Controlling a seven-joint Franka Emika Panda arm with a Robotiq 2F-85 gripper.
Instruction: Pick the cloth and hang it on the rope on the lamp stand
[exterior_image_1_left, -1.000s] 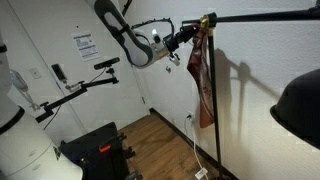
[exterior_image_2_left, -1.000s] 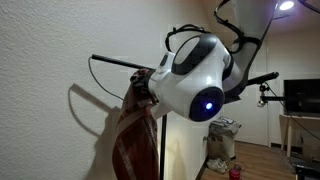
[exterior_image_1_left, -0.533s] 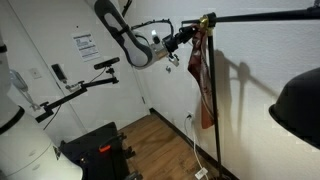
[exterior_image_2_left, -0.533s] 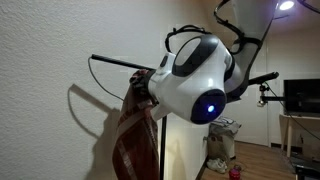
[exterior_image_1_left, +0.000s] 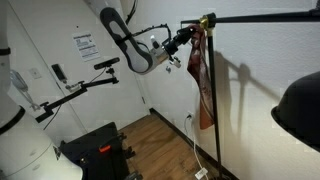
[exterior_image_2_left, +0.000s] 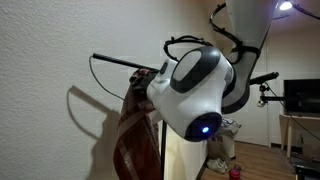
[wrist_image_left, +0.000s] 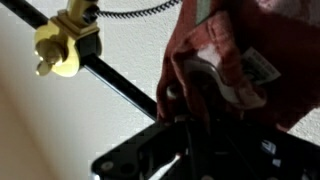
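The rust-red cloth hangs limp beside the lamp stand's black pole, its top just under the brass joint. In both exterior views my gripper is at the cloth's top edge. In the wrist view the cloth bunches around my dark fingers, which look shut on it. The yellow-brass joint, the black bar and the thin dark rope lie just beyond. In an exterior view my white wrist is beside the cloth's top.
The wall is close behind the stand. A black jointed arm with a small camera stands to one side, and black equipment sits on the wooden floor. A dark lamp shade fills the near corner.
My arm and wrist have shifted slightly, the wrist dipping lower in an exterior view. The cloth hangs where it did.
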